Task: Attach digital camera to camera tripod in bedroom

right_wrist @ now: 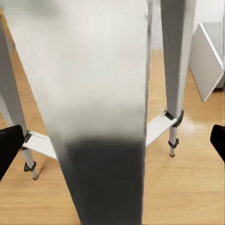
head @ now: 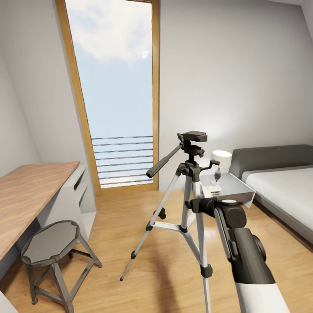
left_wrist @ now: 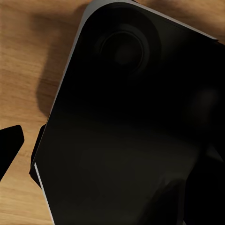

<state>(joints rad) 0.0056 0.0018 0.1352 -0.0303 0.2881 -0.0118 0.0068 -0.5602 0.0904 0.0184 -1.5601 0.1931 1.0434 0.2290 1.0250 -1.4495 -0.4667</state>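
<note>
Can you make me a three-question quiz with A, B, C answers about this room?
1. Where is the round grey metal stool compared with the long wooden desk?
A. On top of it
B. On the floor beside it
C. Upside down on it

2. How many thin silver legs does the tall camera tripod stand on?
A. Three
B. Two
C. Five

3. How is the robot's right gripper?
A. Shut tight
B. Squeezing a ball
C. Open

Answers:
1 B, the stool stands on the wood floor right by the desk's edge.
2 A, the head view shows three legs spreading out from the black head.
3 C, its dark fingertips sit far apart at either side of a silver tripod leg in the right wrist view.
</note>
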